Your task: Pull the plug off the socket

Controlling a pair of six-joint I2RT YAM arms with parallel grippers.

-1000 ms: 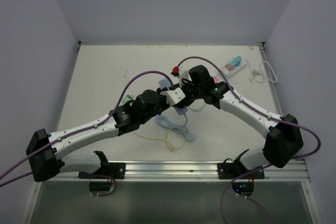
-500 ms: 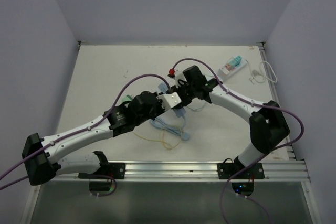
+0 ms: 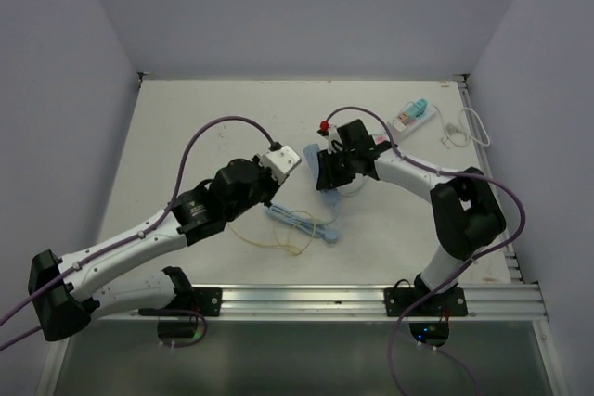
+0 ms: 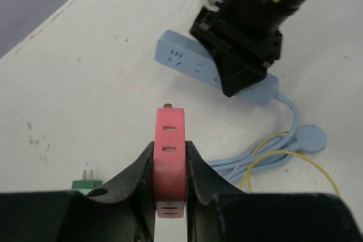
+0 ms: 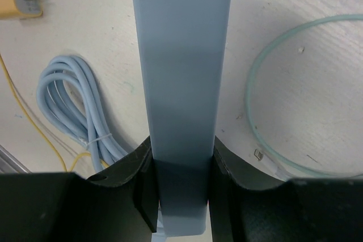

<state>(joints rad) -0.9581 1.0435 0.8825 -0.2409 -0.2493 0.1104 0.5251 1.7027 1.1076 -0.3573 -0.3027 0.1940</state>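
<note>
Right fingers (image 5: 181, 196) pinned the blue socket strip (image 4: 215, 75) down; left fingers (image 4: 170, 179) clamped the freed pink plug (image 4: 170, 162) apart from it.

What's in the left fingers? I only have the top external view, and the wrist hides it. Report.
Observer: The left fingers are shut on a red plug; the left wrist view shows its slotted face.
Operator: Confirm it's out of the socket.
Observer: It is. In the left wrist view, bare table separates the plug from the blue power strip.
Operator: Check the right side's grip.
Observer: The right wrist view shows the right fingers clamped on both long sides of the strip.
Operator: List loose plugs near the left side.
Observer: A green plug lies on the table beside the left fingers.
</note>
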